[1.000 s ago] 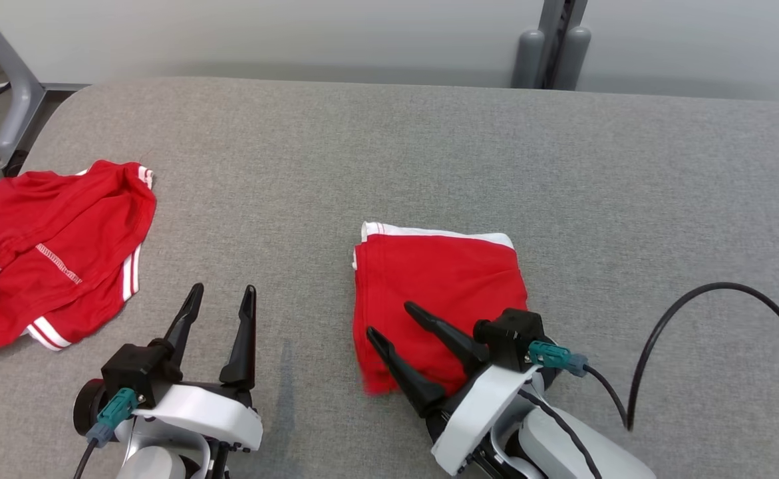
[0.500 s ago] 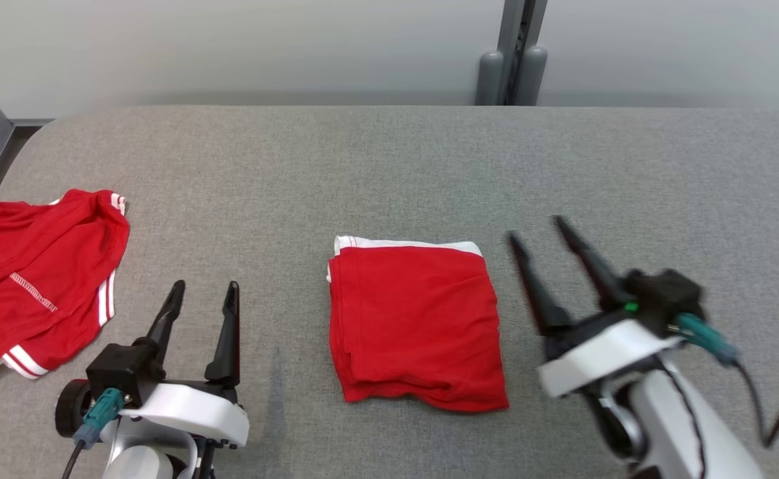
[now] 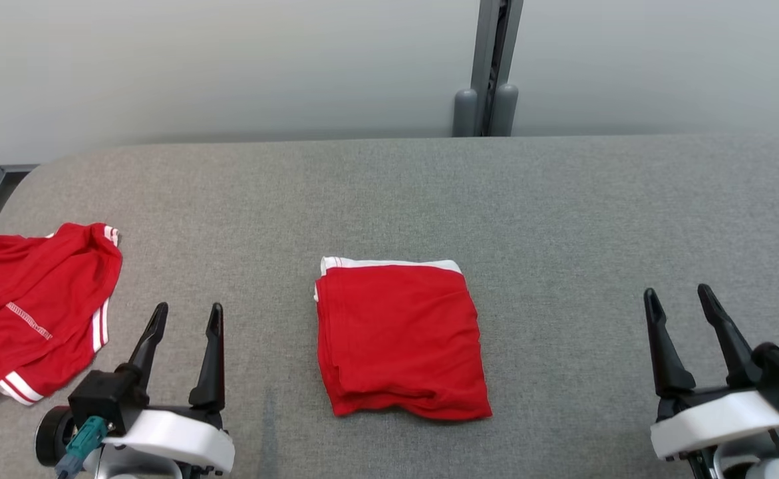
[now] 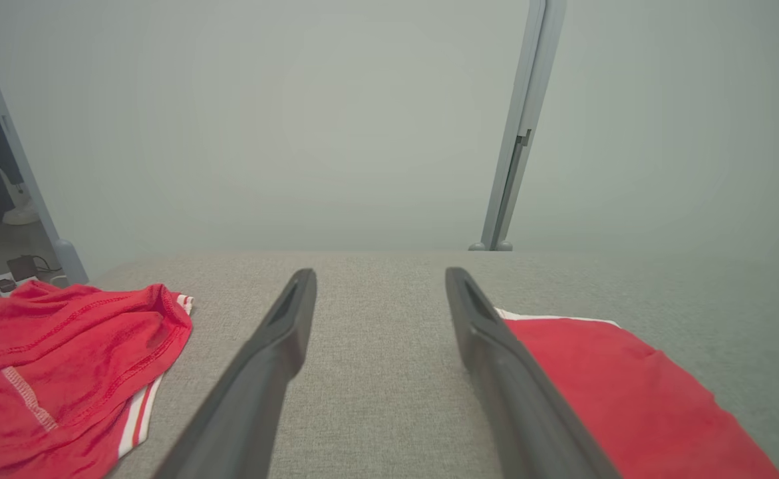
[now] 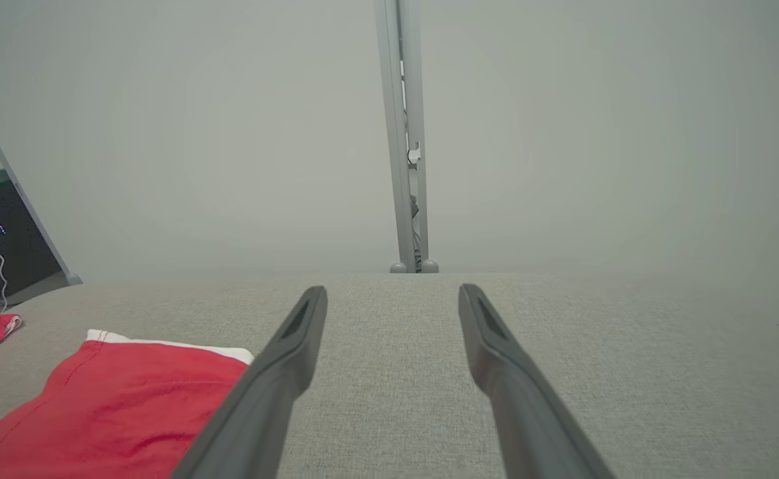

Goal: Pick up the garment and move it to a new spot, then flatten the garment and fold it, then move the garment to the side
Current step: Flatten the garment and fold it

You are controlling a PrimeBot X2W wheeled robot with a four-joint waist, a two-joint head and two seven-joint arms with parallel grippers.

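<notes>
The folded garment (image 3: 399,342) lies as a compact red rectangle with a white band along its far edge, at the centre of the grey padded table (image 3: 562,219), near the front. Nothing touches it. The left gripper (image 3: 188,309) stands to its left and the right gripper (image 3: 676,291) well apart to its right; both have their jaws spread and empty. A second red garment (image 3: 30,313) lies crumpled at the table's left end.

Judgement: folding appears complete; the step in hand is moving the garment aside. The next move calls for a grip through all layers at one edge, so that the stack does not open.

Compared with one second ago, the right gripper no longer rests over the garment's near right corner. The head camera has also shifted.
</notes>
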